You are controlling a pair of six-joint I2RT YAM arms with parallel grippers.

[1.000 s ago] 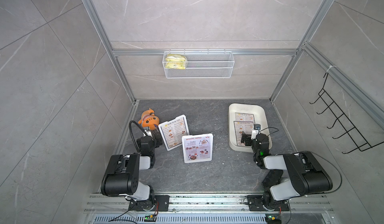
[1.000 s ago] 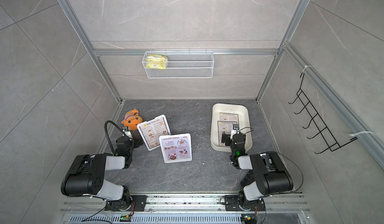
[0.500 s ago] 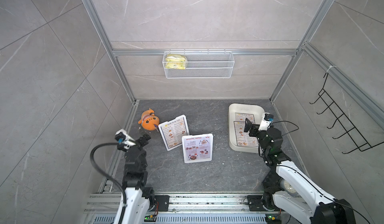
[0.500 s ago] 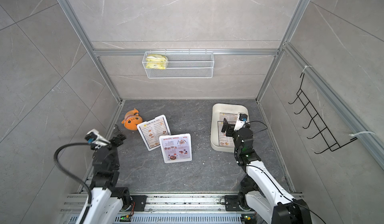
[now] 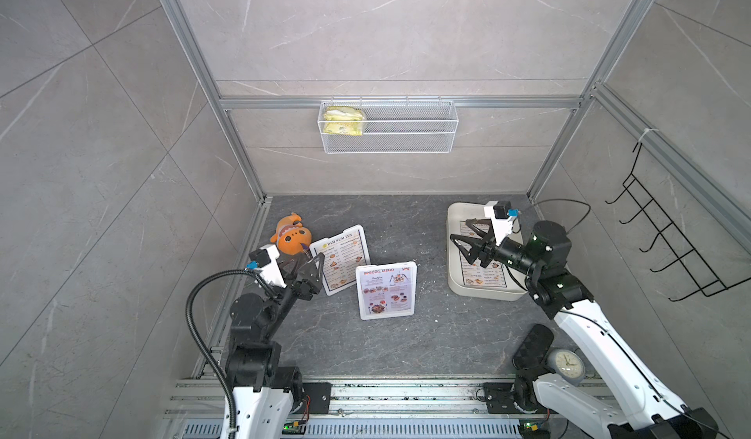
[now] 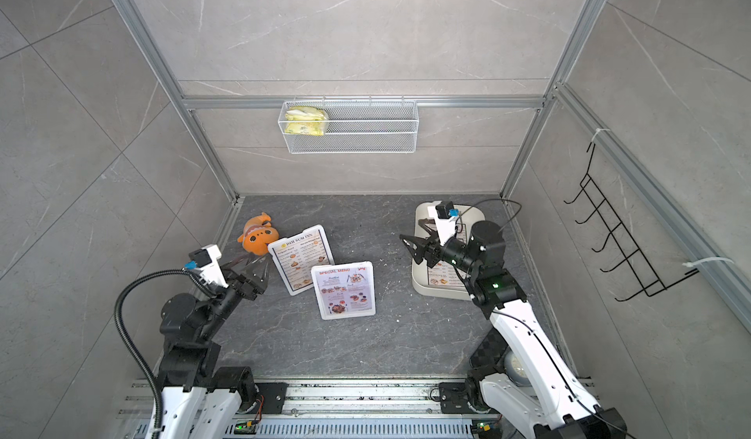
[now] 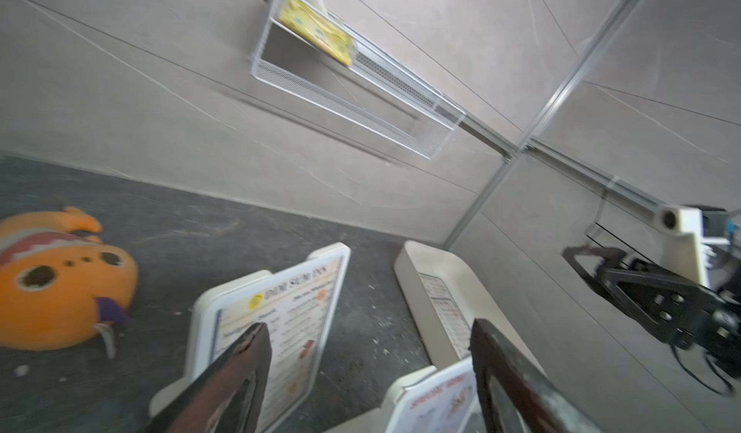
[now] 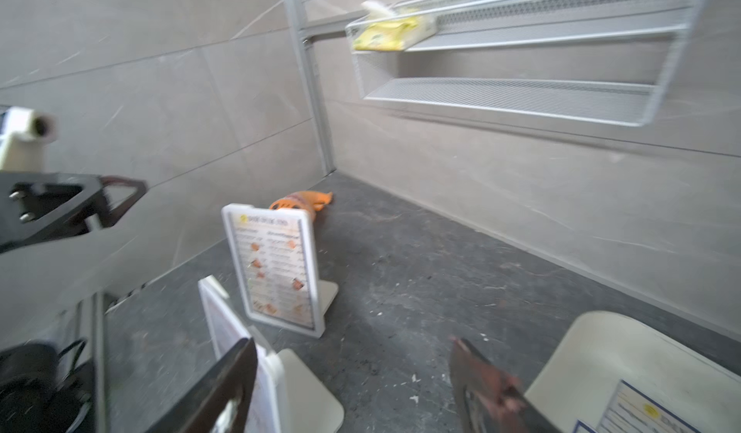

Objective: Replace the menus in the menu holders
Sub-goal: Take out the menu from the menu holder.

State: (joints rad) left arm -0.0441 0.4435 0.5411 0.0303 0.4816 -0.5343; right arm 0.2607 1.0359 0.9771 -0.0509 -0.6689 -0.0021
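Note:
Two white menu holders stand upright on the dark floor. One menu holder [image 5: 354, 229] [image 6: 315, 228] frames a "DIM SUM INN" menu [image 5: 340, 262]. The other holder [image 5: 386, 315] shows a red "SPECIAL MENU" sheet [image 5: 387, 290] [image 6: 343, 290]. More loose menus [image 5: 481, 272] lie in a cream tray [image 5: 479, 292] at the right. My left gripper [image 5: 309, 260] [image 7: 369, 334] hovers open just left of the DIM SUM INN holder. Over the tray's left edge, my right gripper [image 5: 459, 229] [image 8: 353, 349] is open too. Neither holds anything.
An orange plush fish [image 5: 291, 235] lies by the left wall behind the holders. A wire basket [image 5: 388, 136] with a yellow packet [image 5: 341, 120] hangs on the back wall. A black hook rack [image 5: 666, 246] is on the right wall. A small clock [image 5: 565, 364] sits by the right arm's base.
Both arms have unfolded from a low tucked pose and lifted. The left gripper swung in toward the DIM SUM INN holder, the right one rose from over the tray toward its left edge.

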